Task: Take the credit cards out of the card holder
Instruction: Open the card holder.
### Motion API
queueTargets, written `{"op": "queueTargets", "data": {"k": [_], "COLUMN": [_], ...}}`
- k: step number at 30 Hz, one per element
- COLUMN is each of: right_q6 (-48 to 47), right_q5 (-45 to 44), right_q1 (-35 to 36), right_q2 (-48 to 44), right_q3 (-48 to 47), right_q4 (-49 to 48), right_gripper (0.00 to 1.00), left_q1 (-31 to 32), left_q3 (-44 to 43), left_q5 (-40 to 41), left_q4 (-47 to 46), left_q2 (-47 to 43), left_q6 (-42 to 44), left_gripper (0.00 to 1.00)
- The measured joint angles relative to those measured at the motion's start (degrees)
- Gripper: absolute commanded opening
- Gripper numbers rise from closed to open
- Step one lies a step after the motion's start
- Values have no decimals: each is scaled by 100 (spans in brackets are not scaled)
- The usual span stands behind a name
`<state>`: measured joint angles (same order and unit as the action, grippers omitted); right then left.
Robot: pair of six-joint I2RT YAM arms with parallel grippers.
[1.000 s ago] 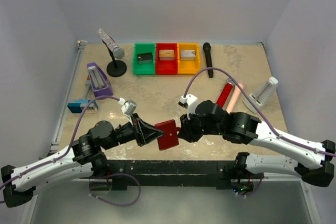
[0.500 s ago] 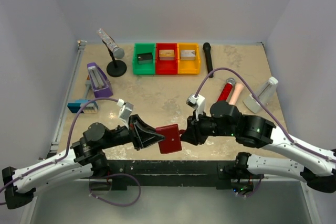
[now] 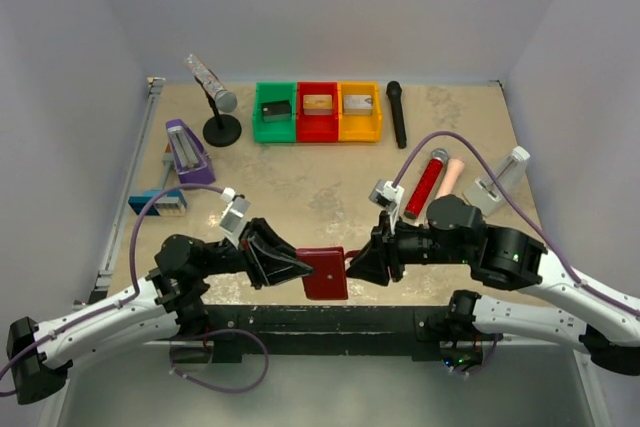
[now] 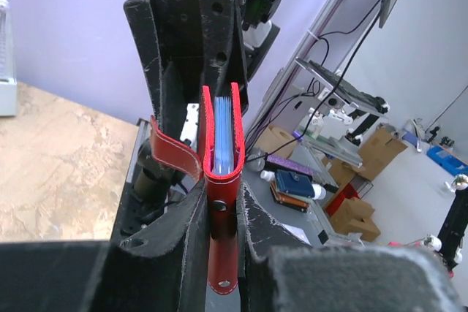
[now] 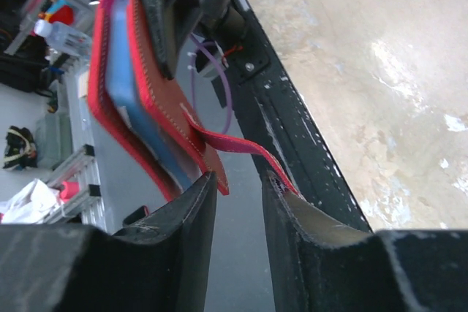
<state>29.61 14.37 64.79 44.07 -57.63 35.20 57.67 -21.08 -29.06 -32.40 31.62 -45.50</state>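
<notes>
The pliant, light-seeming dark red folding card holder [image 3: 325, 272] is clamped by the left end effector [image 3: 300, 265] over the table's [image 3: 300, 177] near edge. Its tab strap [image 5: 234, 144], judged the best hold, is straddled by the right end effector [image 5: 238, 195], grip unclear.

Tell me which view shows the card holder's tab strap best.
Right wrist: the tab strap runs full length from the card holder toward the right claw. Left wrist shows it curled aside; top external shows only a sliver.
</notes>
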Motion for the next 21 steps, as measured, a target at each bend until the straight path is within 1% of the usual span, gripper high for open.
{"op": "queueTargets", "data": {"k": [7, 21], "right_q6": [164, 391], "right_q5": [310, 774], "right_q1": [2, 7], "right_q2": [-146, -177], "right_q3": [4, 87], "right_q4": [-332, -717], "right_gripper": [52, 60], "left_q1": [-201, -313], "left_q3": [44, 138], "left_q5": [-195, -688], "left_q4": [-654, -2111], "left_q2": [197, 833], "left_q6": [-236, -905], "left_gripper": [0, 0]}}
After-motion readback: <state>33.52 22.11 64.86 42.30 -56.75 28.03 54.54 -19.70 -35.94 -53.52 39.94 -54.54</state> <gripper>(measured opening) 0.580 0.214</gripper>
